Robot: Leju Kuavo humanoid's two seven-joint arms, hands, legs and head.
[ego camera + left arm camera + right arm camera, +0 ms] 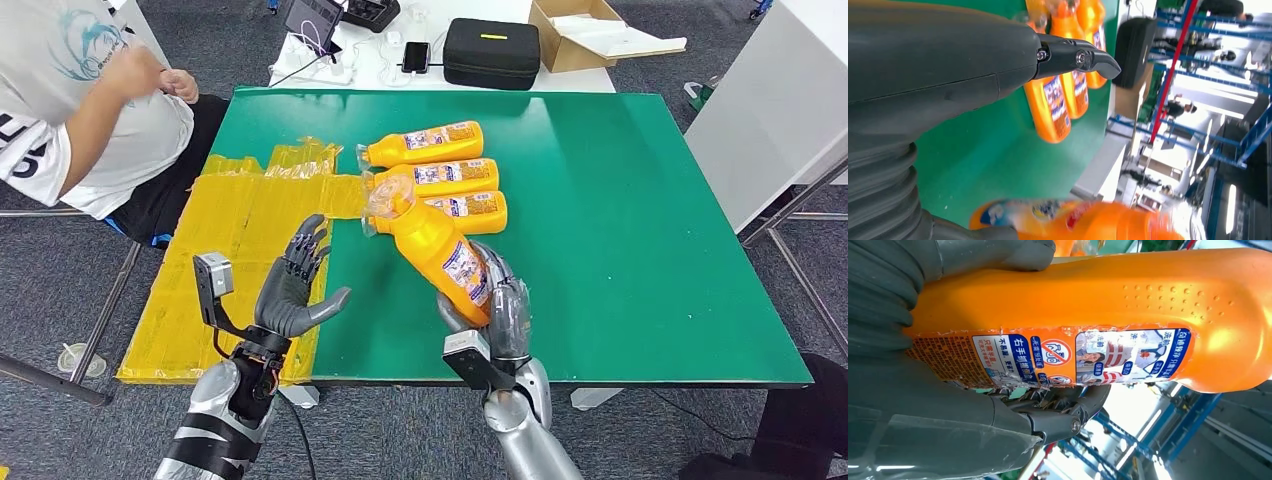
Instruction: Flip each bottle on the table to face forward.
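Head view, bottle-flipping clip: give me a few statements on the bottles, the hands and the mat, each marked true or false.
1. The right hand grips an orange plastic bottle with a printed label. True.
2. The left hand holds a second bottle. False: it is empty, fingers spread.
3. Three orange bottles lie side by side on the green mat. True.
4. The held bottle lies flat on the mat. False: it is lifted and tilted, with its cap end over the row.
5. A person's arm shows at the table's far left corner. True.
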